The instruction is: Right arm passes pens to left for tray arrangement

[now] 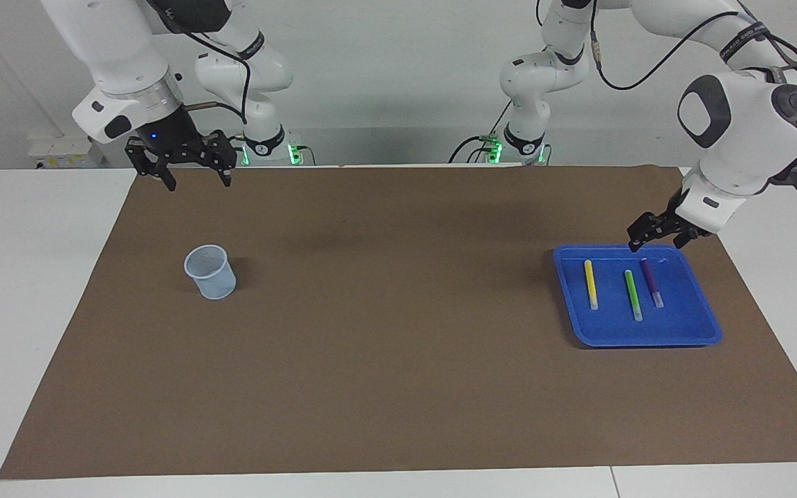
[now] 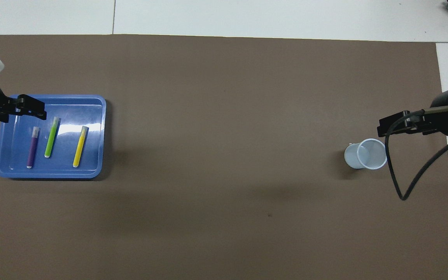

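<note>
My left gripper [image 1: 656, 239] hangs empty, jaws spread wide, over the blue tray [image 1: 689, 336]. Just under it lies the purple pen [image 1: 652, 282]; beside that the green pen [image 1: 632, 294], then the yellow pen [image 1: 590, 283], all loose in the tray. My right gripper [image 1: 195, 178] waits at the table's other end, open too, empty, with the pale cup [image 1: 211, 272] below. No writing is readable.

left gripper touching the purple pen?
Apart. In the facing view the left gripper hangs open above the tray, a clear gap from the purple pen.
</note>
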Action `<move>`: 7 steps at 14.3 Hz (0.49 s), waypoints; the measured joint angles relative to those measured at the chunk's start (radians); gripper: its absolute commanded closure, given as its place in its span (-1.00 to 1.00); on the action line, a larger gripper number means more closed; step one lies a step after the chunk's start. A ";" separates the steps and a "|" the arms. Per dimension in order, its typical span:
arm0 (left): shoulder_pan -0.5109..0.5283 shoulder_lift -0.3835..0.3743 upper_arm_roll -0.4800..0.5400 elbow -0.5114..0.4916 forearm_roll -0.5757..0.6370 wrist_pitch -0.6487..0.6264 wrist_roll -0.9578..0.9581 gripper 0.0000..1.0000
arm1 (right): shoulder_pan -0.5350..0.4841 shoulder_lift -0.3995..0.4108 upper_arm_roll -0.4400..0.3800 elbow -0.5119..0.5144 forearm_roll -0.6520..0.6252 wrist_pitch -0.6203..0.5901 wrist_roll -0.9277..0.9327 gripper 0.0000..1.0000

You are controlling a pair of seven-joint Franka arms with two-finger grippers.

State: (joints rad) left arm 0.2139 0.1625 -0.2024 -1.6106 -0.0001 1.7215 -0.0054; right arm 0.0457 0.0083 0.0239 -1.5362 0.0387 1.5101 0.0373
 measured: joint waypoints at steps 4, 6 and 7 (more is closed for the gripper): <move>-0.024 -0.066 -0.001 0.024 -0.021 -0.075 -0.036 -1.00 | 0.000 0.000 0.000 0.000 0.000 0.000 0.000 -1.00; -0.037 -0.098 -0.001 0.024 -0.021 -0.109 -0.039 -1.00 | 0.000 0.000 0.000 0.000 0.000 0.000 0.000 -1.00; -0.043 -0.111 -0.001 0.024 -0.021 -0.124 -0.039 -1.00 | 0.000 0.000 0.000 0.000 0.000 0.000 0.000 -1.00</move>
State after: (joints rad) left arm 0.1711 0.0518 -0.2035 -1.5867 -0.0212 1.5979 -0.0441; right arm 0.0457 0.0083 0.0239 -1.5362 0.0387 1.5101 0.0373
